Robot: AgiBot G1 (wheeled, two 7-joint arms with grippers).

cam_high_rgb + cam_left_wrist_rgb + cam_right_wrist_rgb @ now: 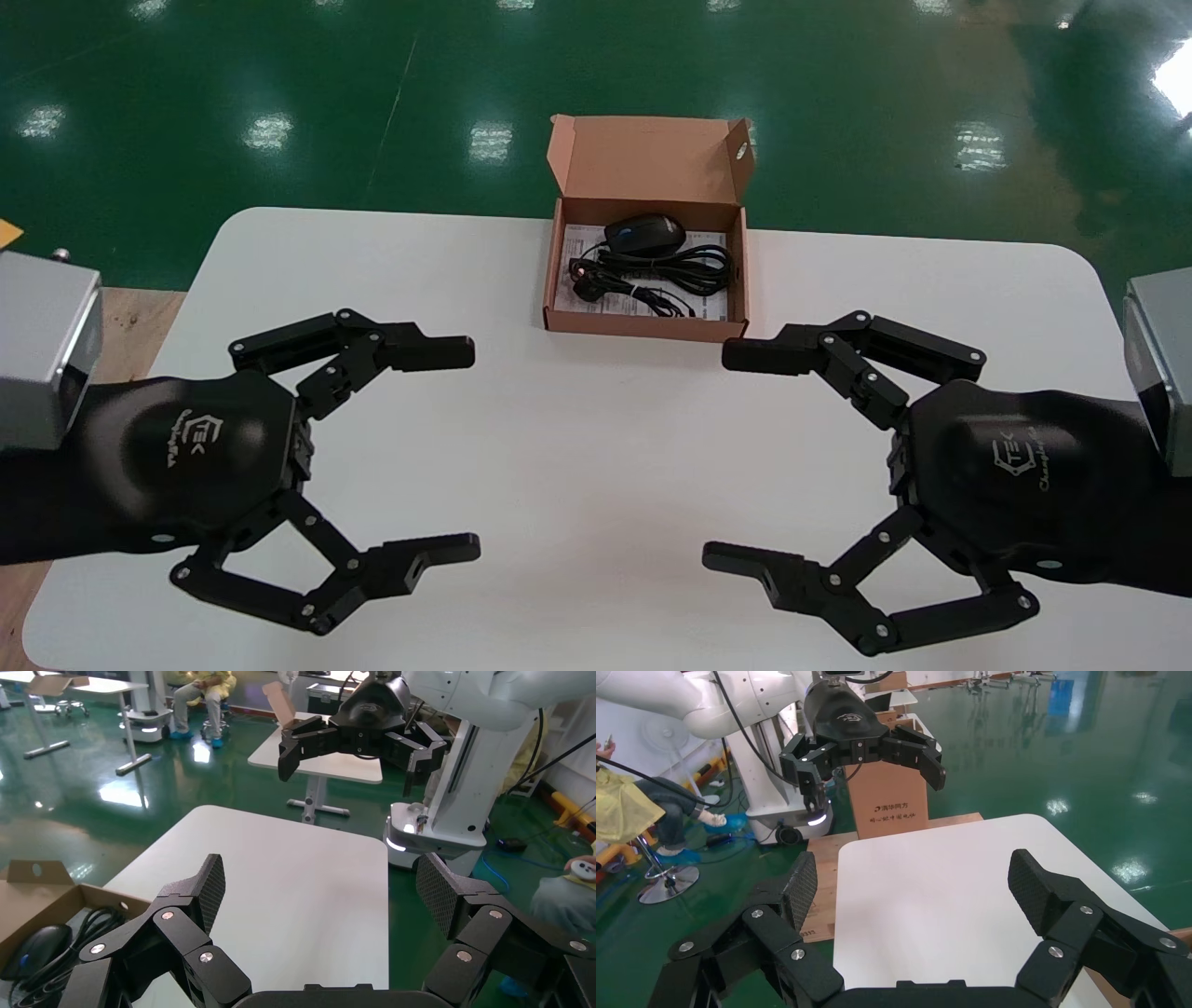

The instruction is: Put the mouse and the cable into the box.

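i see the mouse (644,234) and cable (661,275) already lying inside the open box (644,328) at 12 o'clock. nothing seems left to carry, which would explain why the left gripper (470,450) at 8 and right gripper (717,455) at 4 hang released and empty.

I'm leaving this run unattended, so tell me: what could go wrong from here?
1. The cardboard box stands at the far edge of the table with its lid open; a push from the left gripper or right gripper, both open, might slide it off.
2. The mouse and the coiled cable already lie inside; reaching in now could snag a loop and drag it out.
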